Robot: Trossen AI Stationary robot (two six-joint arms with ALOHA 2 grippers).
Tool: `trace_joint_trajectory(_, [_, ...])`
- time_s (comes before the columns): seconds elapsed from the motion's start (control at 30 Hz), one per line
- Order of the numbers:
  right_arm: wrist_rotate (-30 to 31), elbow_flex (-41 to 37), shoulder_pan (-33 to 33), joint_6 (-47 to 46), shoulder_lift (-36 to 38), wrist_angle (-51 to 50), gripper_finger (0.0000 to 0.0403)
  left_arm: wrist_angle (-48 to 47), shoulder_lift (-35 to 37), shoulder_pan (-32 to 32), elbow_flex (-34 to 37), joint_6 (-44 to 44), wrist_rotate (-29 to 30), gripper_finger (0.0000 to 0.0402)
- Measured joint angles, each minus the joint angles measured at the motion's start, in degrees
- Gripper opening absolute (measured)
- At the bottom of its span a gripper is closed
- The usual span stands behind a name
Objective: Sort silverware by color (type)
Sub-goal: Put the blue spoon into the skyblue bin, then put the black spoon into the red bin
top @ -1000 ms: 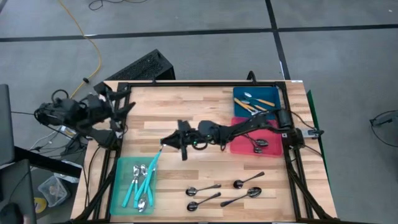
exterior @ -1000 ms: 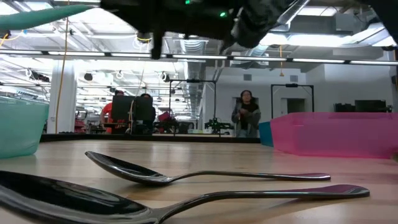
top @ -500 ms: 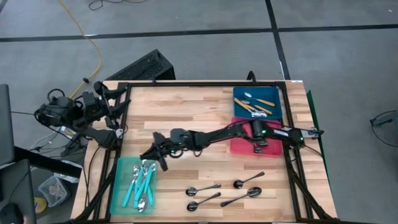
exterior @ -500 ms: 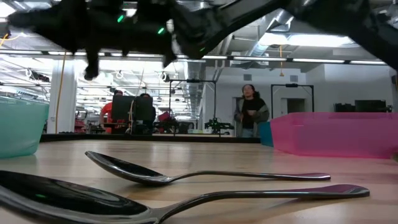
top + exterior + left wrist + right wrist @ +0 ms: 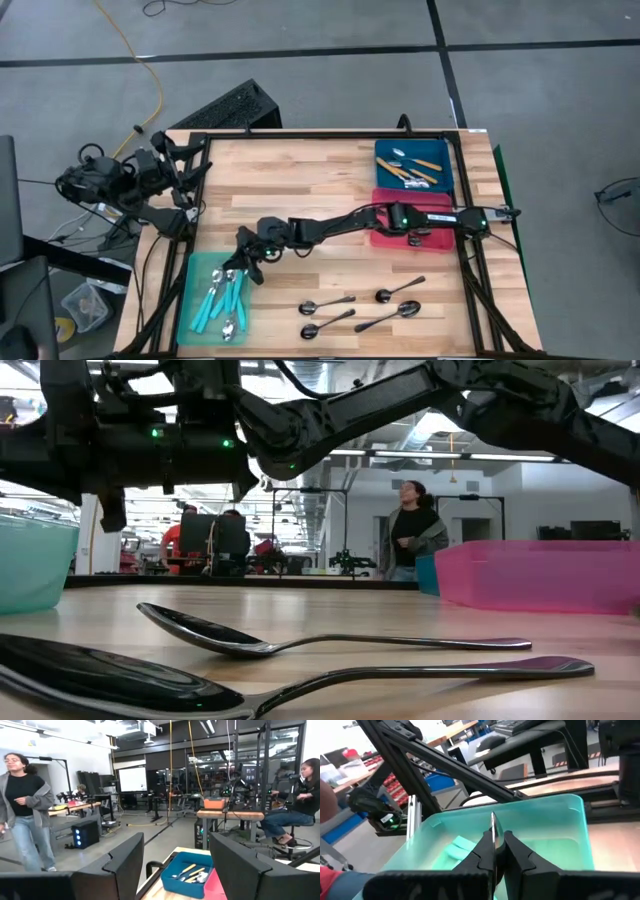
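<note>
Right arm has moved a short way toward the teal bin over the last second, coming down as it went; right gripper [image 5: 243, 266] now sits over the near edge of the teal bin [image 5: 196, 268]. Left arm parked off the table's far-left corner, left gripper [image 5: 190, 172] idle; its fingers stand apart in its wrist view, nothing between them.

Right wrist view: fingers [image 5: 517, 854] closed on a thin metal edge [image 5: 493, 832], apparently the bowl of a teal spoon seen edge-on, with the teal bin directly ahead and below the fingertips. The teal handle that showed ahead of the fingers a second ago is no longer distinguishable from the spoons in the bin [image 5: 225, 298].

Blue bin [image 5: 442, 180] with orange spoons and pink bin [image 5: 385, 236] with dark spoons lie well behind the fingers, by the arm's base. Four dark spoons [image 5: 365, 305] loose on the table, to one side of the fingers.

Judgement: transport done, release pending. After that, the dark spoons remain for pink.
</note>
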State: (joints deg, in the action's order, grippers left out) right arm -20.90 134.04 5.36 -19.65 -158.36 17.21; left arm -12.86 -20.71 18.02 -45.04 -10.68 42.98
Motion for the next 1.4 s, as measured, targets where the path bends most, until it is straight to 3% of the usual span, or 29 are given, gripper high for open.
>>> trace_joint_trajectory(0.23, [0.1, -0.1, -0.6, 0.3, 0.0, -1.5, 0.0037, -0.6, 0.0, 0.0, 0.0, 0.0, 1.4, 0.0213])
trace_joint_trajectory(0.43, [2.5, -0.2, -0.5, 1.0, -0.3, -3.8, 0.0084, -1.6, 0.0, 0.0, 0.0, 0.3, 1.4, 0.0213])
trace_joint_trajectory(0.73, [2.8, -0.2, 0.0, 7.0, -0.2, -4.8, 0.0106, -2.7, 0.0, 0.0, 0.0, 0.4, 2.5, 0.0213])
trace_joint_trajectory(0.87, [2.7, -0.2, 0.8, 12.4, -0.3, -4.7, 0.0138, -2.9, 0.0, 0.0, 0.0, 0.7, 3.2, 0.0213])
trace_joint_trajectory(1.13, [2.7, -0.2, 0.9, 12.9, -0.1, -4.4, 0.0230, -3.8, 0.0, 0.0, 0.0, 1.6, 4.1, 0.0213])
trace_joint_trajectory(1.4, [2.8, -0.3, -1.8, 21.2, 6.6, -13.3, 0.0237, -7.5, 0.0, 0.0, 0.0, 4.9, 4.4, 0.0213])
